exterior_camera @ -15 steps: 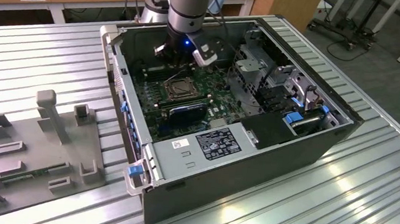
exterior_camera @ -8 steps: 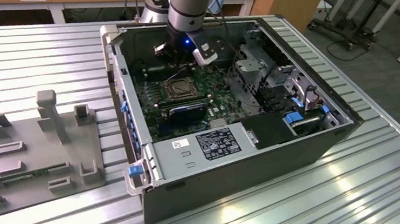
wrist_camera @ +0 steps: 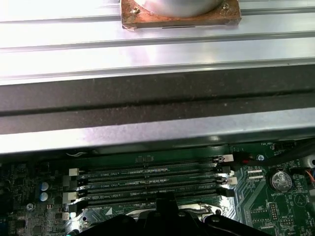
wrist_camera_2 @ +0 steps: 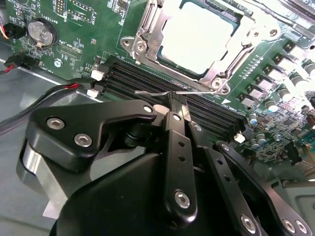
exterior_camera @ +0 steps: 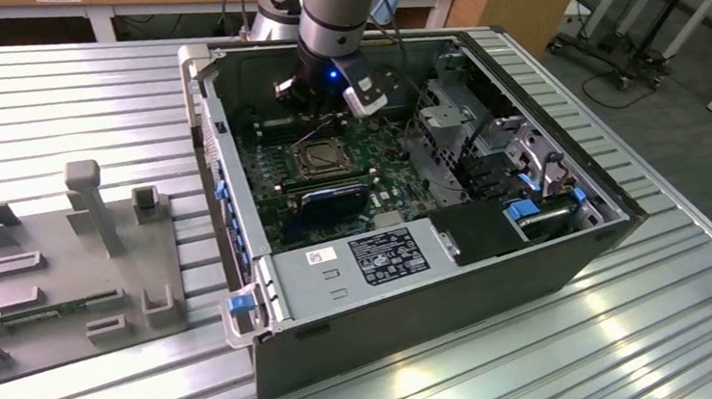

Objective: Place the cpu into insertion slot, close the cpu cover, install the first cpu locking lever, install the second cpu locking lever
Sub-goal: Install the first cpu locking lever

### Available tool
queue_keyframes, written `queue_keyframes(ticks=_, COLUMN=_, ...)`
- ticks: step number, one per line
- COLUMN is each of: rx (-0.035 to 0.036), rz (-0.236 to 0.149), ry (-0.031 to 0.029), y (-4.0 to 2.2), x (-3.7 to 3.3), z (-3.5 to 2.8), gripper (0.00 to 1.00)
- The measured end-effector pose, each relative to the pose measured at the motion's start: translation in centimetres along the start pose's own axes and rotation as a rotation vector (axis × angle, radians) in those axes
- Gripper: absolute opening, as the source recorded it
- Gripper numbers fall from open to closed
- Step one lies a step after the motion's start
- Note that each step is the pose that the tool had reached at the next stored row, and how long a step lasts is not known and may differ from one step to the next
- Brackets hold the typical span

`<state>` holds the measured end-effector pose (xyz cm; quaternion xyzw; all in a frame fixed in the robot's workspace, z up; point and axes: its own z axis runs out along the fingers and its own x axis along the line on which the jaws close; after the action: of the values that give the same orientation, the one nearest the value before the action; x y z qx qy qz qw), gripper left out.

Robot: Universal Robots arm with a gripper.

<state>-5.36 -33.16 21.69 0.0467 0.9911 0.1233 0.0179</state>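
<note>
The pale silvery cpu (wrist_camera_2: 197, 34) lies flat in the insertion slot (exterior_camera: 314, 157) on the green board inside the open computer case (exterior_camera: 477, 297). The silvery cpu cover (wrist_camera_2: 147, 29) is folded down around the chip, framing it. A thin wire locking lever (wrist_camera_2: 147, 92) runs along the socket's edge, above the memory slots. My gripper (wrist_camera_2: 177, 103) is shut, with its fingertips right at this wire. The wire is not pinched between them. In the exterior view the gripper (exterior_camera: 325, 110) hangs just behind the socket.
Long black memory slots (wrist_camera_2: 142, 81) (wrist_camera: 147, 182) lie beside the socket. A coin battery (wrist_camera_2: 42, 30) and red and black cables (wrist_camera_2: 29, 93) are close by. A metal drive cage (exterior_camera: 466, 122) stands toward the exterior view's right. A grey fixture plate (exterior_camera: 66, 271) sits outside the case.
</note>
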Motion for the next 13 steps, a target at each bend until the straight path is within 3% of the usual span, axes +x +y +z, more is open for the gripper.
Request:
queue_keyframes(ticks=6, rx=-0.0003, rz=-0.009, ry=0.0023, y=-0.03, x=0.0, z=0.07, gripper=0.11)
queue_keyframes(ticks=13, rx=-0.0016, rz=-0.066, ry=0.0168, y=-0.04, x=0.0, z=0.13, gripper=0.11)
